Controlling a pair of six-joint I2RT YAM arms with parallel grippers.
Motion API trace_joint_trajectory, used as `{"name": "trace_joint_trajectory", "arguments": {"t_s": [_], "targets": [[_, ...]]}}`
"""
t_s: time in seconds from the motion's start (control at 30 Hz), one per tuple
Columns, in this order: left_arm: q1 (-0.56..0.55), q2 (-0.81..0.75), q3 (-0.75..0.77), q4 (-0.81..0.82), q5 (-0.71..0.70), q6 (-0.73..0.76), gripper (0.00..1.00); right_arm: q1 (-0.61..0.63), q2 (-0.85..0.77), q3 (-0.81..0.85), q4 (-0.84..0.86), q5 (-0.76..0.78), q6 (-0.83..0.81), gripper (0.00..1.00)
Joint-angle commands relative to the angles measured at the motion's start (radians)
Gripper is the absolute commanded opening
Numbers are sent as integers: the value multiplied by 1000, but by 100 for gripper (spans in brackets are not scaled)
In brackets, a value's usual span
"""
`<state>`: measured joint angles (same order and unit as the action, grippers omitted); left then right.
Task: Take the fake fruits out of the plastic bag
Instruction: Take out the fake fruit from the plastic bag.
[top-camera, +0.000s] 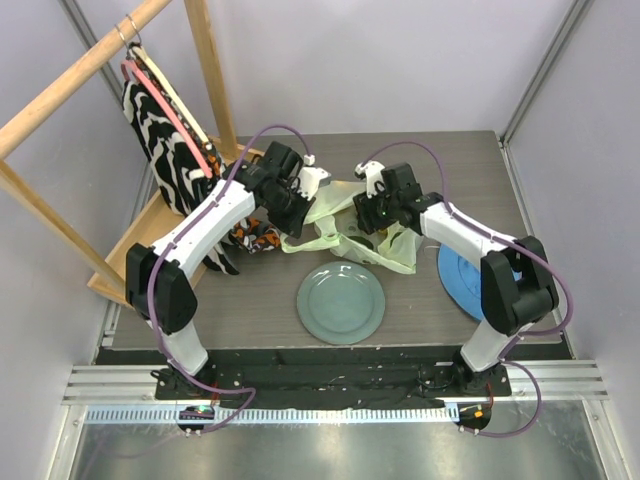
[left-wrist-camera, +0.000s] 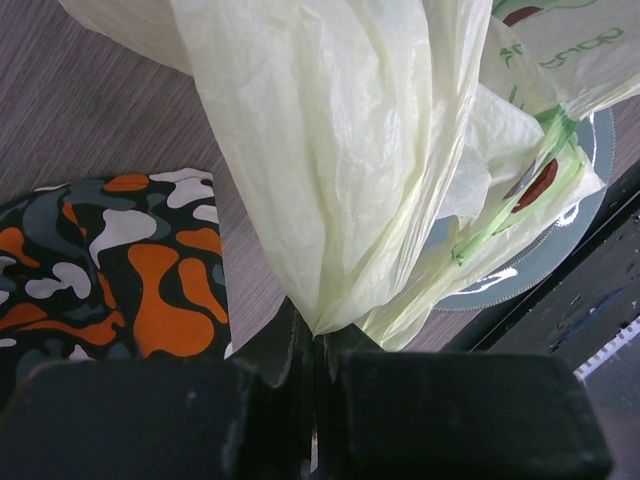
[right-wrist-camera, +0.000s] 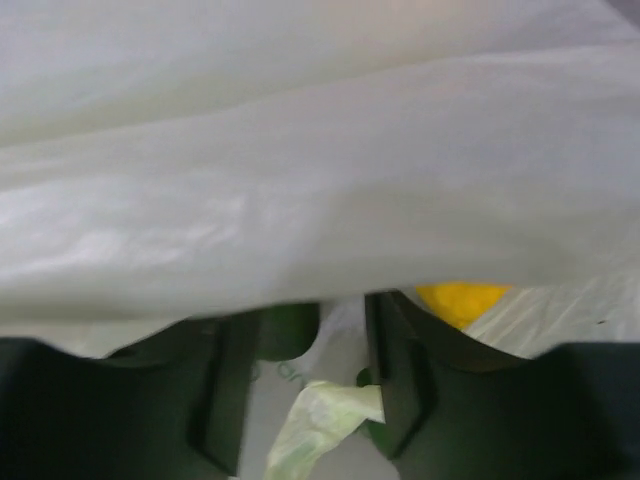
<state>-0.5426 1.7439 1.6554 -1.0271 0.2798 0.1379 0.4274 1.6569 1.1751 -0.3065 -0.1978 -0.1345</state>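
Bright even light; plastic bag (right-wrist-camera: 320, 150) blurry, rt wrist.

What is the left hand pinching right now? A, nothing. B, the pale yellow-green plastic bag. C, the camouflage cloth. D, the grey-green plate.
B: the left wrist view shows the left hand closed on a gathered fold of the plastic bag, with the camouflage cloth lying apart beside it.

A grey-green plate (top-camera: 340, 302) sits by the table's (top-camera: 440, 150) near edge, a blue plate (top-camera: 460, 285) at the right edge, and a camouflage cloth (left-wrist-camera: 120, 270) and wooden rack (top-camera: 215, 70) on the left.
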Motion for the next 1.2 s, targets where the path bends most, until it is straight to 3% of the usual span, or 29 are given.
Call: {"name": "trace_joint_trajectory", "arguments": {"t_s": [0.0, 0.37, 0.67, 0.73, 0.83, 0.93, 1.03, 1.17], "targets": [[3, -57, -6, 25, 15, -12, 0, -3, 17, 63, 112, 135, -59, 62], [4, -52, -5, 27, 41, -17, 0, -29, 69, 2, 103, 247, -163, 80], [3, -43, -3, 30, 36, -17, 0, -81, 121, -29, 136, 276, -235, 83], [4, -37, 1, 32, 36, -14, 0, -87, 136, -26, 141, 253, -251, 77], [3, -30, 10, 32, 32, -12, 0, -91, 144, 0, 124, 166, -261, 56], [4, -18, 29, 36, 22, -12, 0, -90, 106, 30, 101, 121, -269, 28], [4, -3, 52, 36, 10, -8, 0, -90, 38, 40, 66, 104, -242, 15], [4, 11, 73, 36, 2, -6, 0, -90, -168, 37, -38, 14, -205, 13]]}}
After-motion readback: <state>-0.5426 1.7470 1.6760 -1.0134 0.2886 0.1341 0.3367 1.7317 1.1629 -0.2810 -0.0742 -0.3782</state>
